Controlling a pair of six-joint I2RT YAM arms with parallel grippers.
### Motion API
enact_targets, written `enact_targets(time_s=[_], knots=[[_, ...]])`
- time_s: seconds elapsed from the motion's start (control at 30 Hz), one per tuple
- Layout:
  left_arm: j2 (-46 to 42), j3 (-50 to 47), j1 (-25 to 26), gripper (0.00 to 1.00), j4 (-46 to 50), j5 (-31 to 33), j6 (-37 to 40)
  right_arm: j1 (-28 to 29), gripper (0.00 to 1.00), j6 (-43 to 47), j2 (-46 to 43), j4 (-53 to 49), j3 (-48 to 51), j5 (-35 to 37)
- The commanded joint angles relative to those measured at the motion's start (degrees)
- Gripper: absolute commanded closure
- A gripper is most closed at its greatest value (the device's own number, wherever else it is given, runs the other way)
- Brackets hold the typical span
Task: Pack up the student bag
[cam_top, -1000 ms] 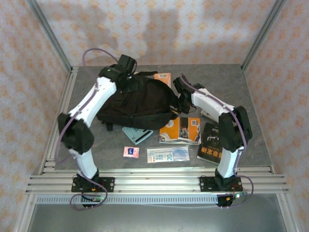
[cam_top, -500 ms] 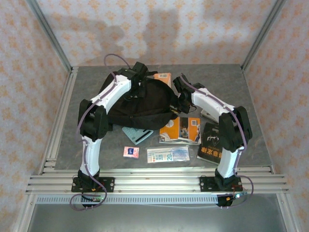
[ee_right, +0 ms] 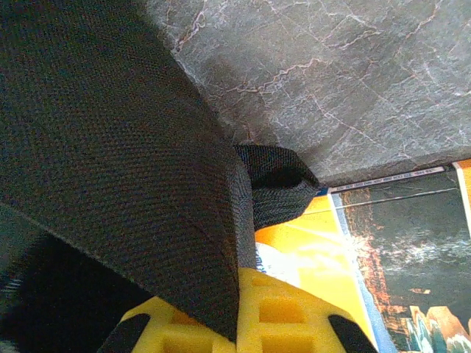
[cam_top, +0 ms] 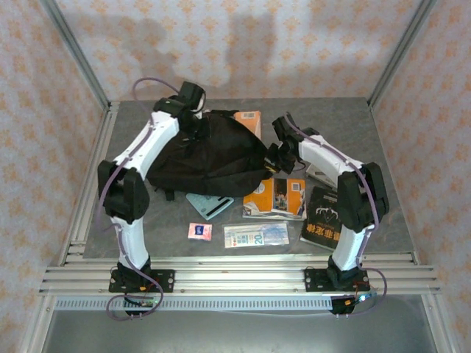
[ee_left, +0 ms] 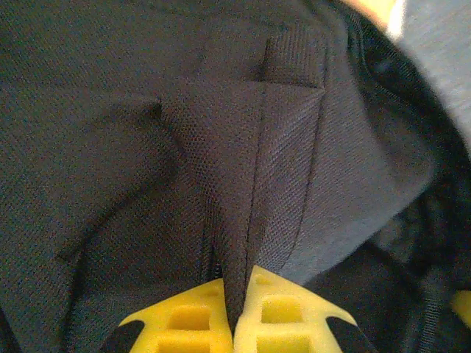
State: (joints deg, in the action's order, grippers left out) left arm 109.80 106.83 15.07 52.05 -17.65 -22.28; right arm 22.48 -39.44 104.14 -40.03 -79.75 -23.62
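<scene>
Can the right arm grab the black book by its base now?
Probably not yet: the right tool is shut on fabric of the student bag. The black book lies uncovered, so it would have to let go first.

A robot test cell: a grey marble-patterned tabletop [cam_top: 346, 121] boxed by pale orange-flowered wallpaper panels [cam_top: 243, 44] behind and beside it, bare aluminium frame posts [cam_top: 76, 53] at its far corners, slotted aluminium rails [cam_top: 235, 278] along its near edge.
</scene>
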Motion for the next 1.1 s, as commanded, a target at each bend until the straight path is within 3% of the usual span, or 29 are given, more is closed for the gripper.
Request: enact_targets(time_s=[0.0, 0.17, 0.37, 0.47, 0.6, 0.73, 0.8, 0.9, 1.07], knots=[[-4.5, -1.3, -2.8, 1.0, -5.2, -7.7, -1.9, -1.0, 0.98, -2.4, -1.4, -0.1, 1.6, 0.2], [-5.7, -2.6, -4.9, 1.0, -7.3, -14.0, -2.2, -1.7, 0.9, -2.9, -3.6, 1.9, 1.0, 0.1], [-7.0, -5.3, -7.1, 1.0, -13.4, -23.8, -5.0, -2.1, 0.52, -1.3, -6.4, 0.5, -3.3, 2.1], [-7.3, -5.2, -7.5, 1.0, -14.3, -26.0, -5.0, -2.0, 0.46, -0.4, -8.2, -0.8, -5.3, 4.3], [-8.0, -6.2, -9.0, 1.0, -17.3, -30.0, -7.8, -2.1, 0.54, 2.0, -10.4, -0.9, -7.2, 6.3], [-9.1, -8.3, -10.6, 1.0, -21.1, -33.4, -11.1, -2.2, 0.9, 3.9, -8.7, -0.7, -10.5, 3.4], [-9.3, -8.6, -11.0, 1.0, -21.9, -34.7, -11.9, -2.2, 1.0, 4.0, -6.5, -1.2, -13.0, 1.4], [-9.6, -8.9, -11.4, 1.0, -22.6, -36.0, -12.3, -2.3, 1.0, 4.0, -2.9, -0.4, -16.3, -2.6], [-9.8, -9.1, -11.5, 1.0, -23.1, -37.2, -12.4, -2.2, 1.0, 5.4, 3.7, -6.0, -23.3, -0.6]])
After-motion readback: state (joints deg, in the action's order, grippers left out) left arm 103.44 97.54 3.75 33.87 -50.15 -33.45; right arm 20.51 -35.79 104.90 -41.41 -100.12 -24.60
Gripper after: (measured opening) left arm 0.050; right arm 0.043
